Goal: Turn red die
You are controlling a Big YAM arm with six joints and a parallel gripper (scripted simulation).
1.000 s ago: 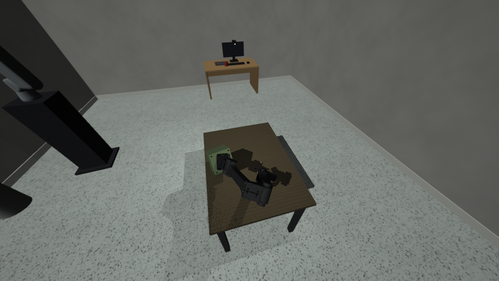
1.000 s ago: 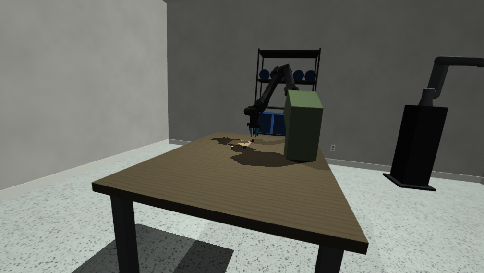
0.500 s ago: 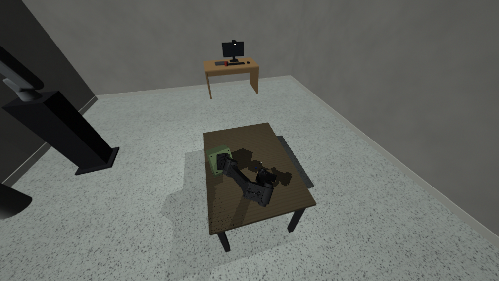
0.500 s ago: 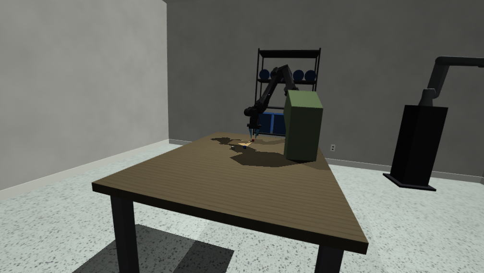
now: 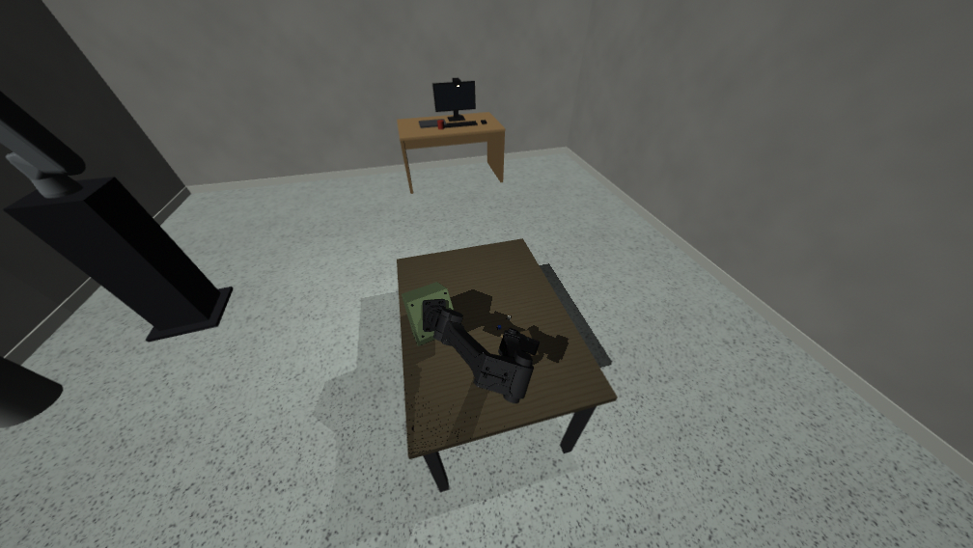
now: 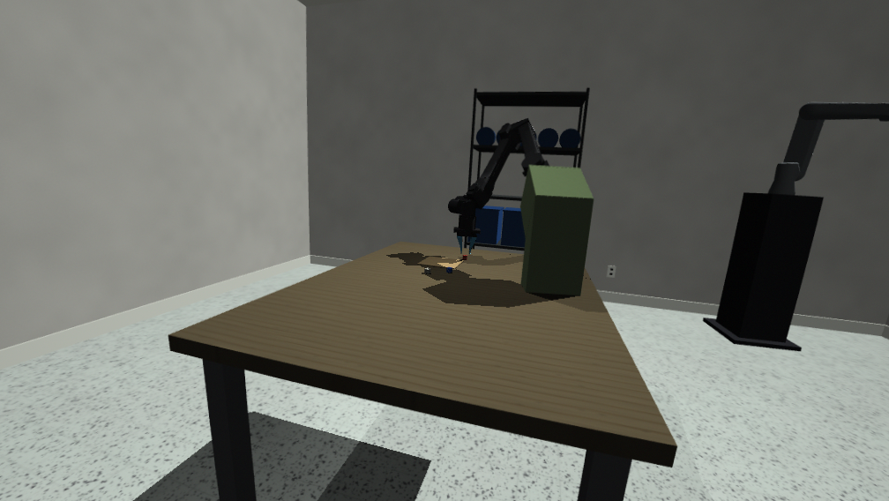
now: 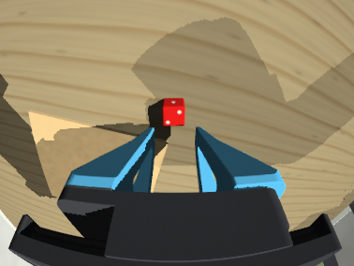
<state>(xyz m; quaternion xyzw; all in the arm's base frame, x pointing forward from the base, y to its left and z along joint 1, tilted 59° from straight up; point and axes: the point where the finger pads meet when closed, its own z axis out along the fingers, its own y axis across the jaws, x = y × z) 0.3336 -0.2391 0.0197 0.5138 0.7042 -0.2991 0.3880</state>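
The red die (image 7: 173,112) lies on the table just beyond my fingertips in the wrist view, with white pips on the face towards me. My gripper (image 7: 174,134) points down at it with the blue fingers apart and nothing between them. The die is close to the far edge of the light tan mat (image 7: 56,137); I cannot tell whether it rests on the mat. In the exterior view the gripper (image 6: 466,247) hovers just above the red die (image 6: 464,257) and the mat (image 6: 449,264). A white die (image 6: 427,270) and a blue die (image 6: 449,270) lie nearby, too small to read.
The green box (image 6: 555,230) that holds the arm's base stands on the table to the right of the mat. The arm (image 5: 483,353) reaches over the middle of the table. A dark strip (image 5: 575,313) runs along the table's right edge.
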